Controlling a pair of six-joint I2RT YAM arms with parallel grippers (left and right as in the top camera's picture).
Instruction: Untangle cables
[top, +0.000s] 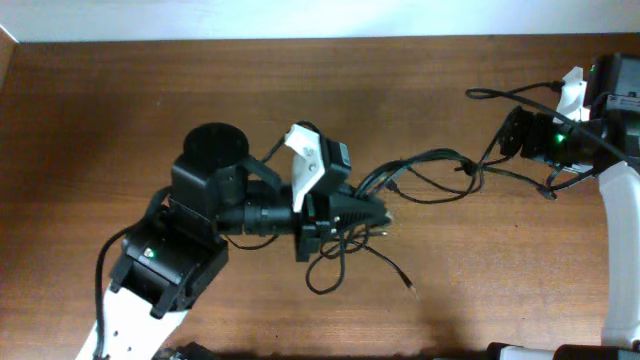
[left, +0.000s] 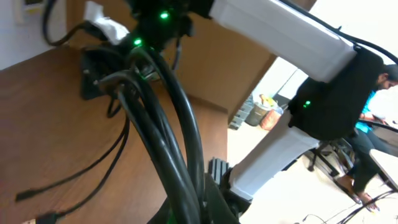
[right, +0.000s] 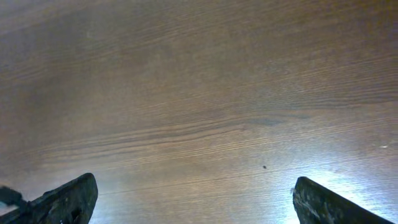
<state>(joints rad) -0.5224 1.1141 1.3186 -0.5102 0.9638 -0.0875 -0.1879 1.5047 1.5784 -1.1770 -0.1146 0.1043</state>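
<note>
The cables (top: 430, 165) are pinched in the left claw (top: 378, 213); the right claw (right: 196, 204) is spread wide. Knots could be tightened if pulled blindly.

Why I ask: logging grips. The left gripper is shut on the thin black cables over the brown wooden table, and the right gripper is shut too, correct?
No. The left gripper is shut on the black cables, but the right gripper is open: the right wrist view shows its fingers wide apart.

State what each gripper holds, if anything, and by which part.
The left gripper is shut on the cables, pinching several strands together mid-length. The right gripper is open, holding nothing.
</note>
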